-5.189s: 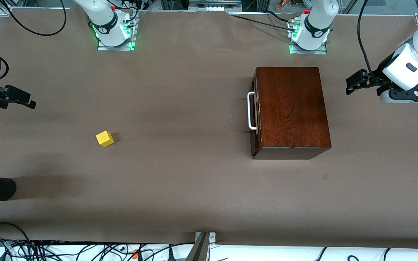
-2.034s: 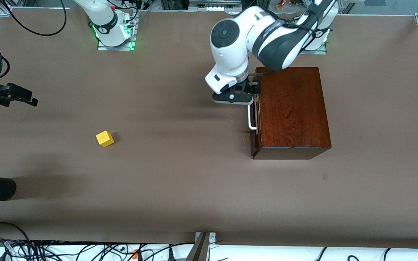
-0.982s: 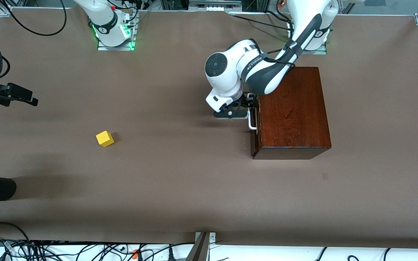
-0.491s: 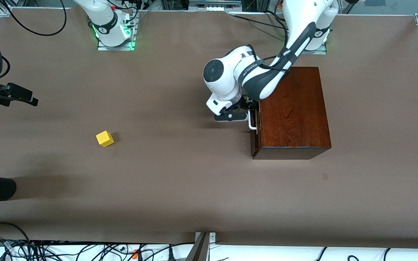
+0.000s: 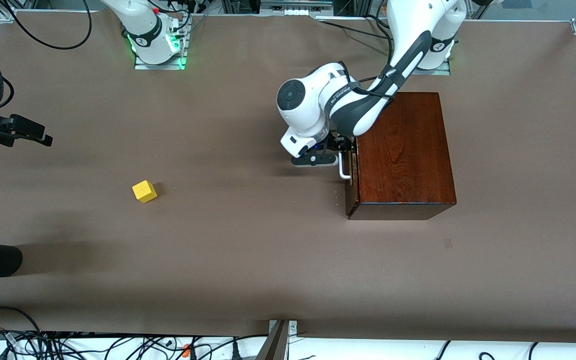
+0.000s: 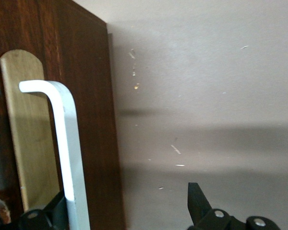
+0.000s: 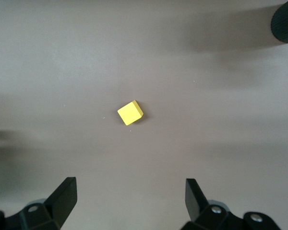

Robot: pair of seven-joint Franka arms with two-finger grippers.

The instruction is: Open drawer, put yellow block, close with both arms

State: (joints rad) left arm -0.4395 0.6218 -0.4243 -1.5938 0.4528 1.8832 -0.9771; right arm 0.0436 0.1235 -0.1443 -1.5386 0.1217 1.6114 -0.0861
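The drawer (image 5: 350,167) looks shut or barely cracked. It sits in the reddish-brown wooden box (image 5: 403,150) toward the left arm's end of the table, its front facing the right arm's end. The left gripper (image 5: 344,148) is at the white bar handle (image 6: 67,143), fingers spread, with the bar just inside one finger (image 6: 55,213).

Judging from this, it should clamp squarely on the bar, then pull straight out, level, so the box does not drag.

The yellow block (image 5: 144,191) lies well apart, toward the right arm's end. The right gripper (image 7: 129,203) waits over the table there, unclenched.

No lettering is legible.
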